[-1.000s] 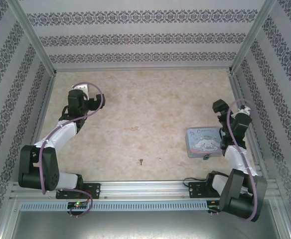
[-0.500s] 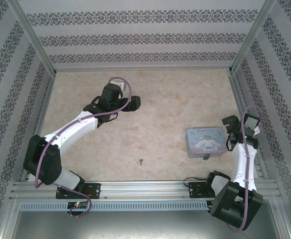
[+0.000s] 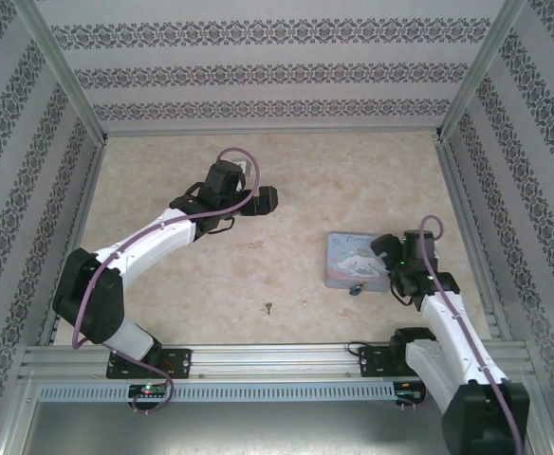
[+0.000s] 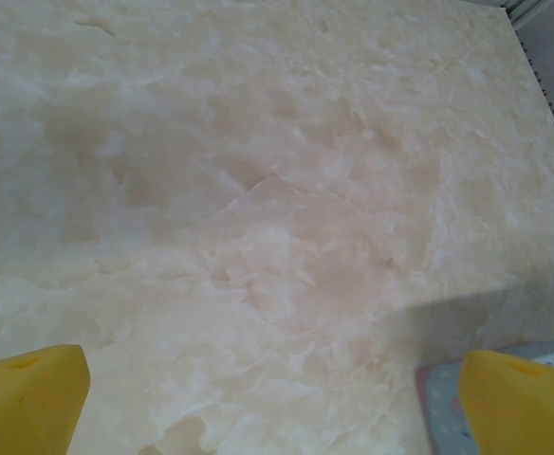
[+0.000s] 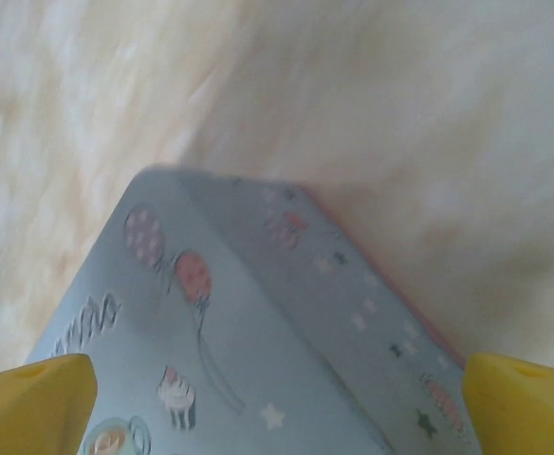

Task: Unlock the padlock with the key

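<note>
The tin [image 3: 351, 258] has slid left in the last half second, and my right gripper [image 3: 386, 248] has swung in over its right end, fingers spread wide. The padlock [image 3: 355, 289] sits right at the tin's near edge. The key [image 3: 268, 307] lies alone on the table [image 3: 305, 180], well to the padlock's left. My left gripper [image 3: 263, 199] hangs over mid-table, also spread wide.
</note>
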Controlling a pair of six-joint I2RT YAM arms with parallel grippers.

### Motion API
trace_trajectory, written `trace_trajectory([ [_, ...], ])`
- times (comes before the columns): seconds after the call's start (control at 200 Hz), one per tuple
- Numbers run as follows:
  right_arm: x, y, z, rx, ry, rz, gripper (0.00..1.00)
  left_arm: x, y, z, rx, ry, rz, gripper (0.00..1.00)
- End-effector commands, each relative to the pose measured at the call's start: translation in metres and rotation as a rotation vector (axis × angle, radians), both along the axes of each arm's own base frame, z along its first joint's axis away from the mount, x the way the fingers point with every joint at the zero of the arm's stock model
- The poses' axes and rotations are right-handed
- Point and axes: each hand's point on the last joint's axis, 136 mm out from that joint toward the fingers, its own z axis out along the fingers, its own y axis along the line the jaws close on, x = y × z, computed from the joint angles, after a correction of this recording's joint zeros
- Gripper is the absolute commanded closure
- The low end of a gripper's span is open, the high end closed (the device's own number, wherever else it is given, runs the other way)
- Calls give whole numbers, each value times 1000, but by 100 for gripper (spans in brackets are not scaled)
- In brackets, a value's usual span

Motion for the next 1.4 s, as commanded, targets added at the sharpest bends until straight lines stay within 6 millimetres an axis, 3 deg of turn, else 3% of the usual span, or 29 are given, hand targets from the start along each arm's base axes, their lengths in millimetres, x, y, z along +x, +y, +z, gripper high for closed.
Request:
trace_trajectory([
  [0.0, 18, 29, 11, 21, -65, -20, 2, -12, -9, -11, -25, 52, -12, 0],
  [0.22, 63, 133, 33, -100, -48, 307, 2, -14, -7, -25, -29, 78, 16, 0],
  [0.32, 73, 161, 34, -143, -41, 406, 2, -15, -3, -30, -22, 84, 31, 0],
  [0.415, 76, 162, 32, -164, -42, 425, 2, -17, 2, -33, -5, 82, 44, 0],
  [0.665, 83, 136, 29, -131, -53, 384, 2, -13, 17, -38, 25, 58, 91, 0],
  [0.784, 93, 133, 30, -84, -68, 383, 2, -8, 21, -41, 11, 46, 105, 1],
  [0.964, 108, 143, 30, 16, -70, 389, 2, -5, 9, -42, -51, 43, 60, 0],
  [1.399, 138, 179, 33, 199, -78, 392, 2, -18, -9, -70, -148, 119, 40, 0],
])
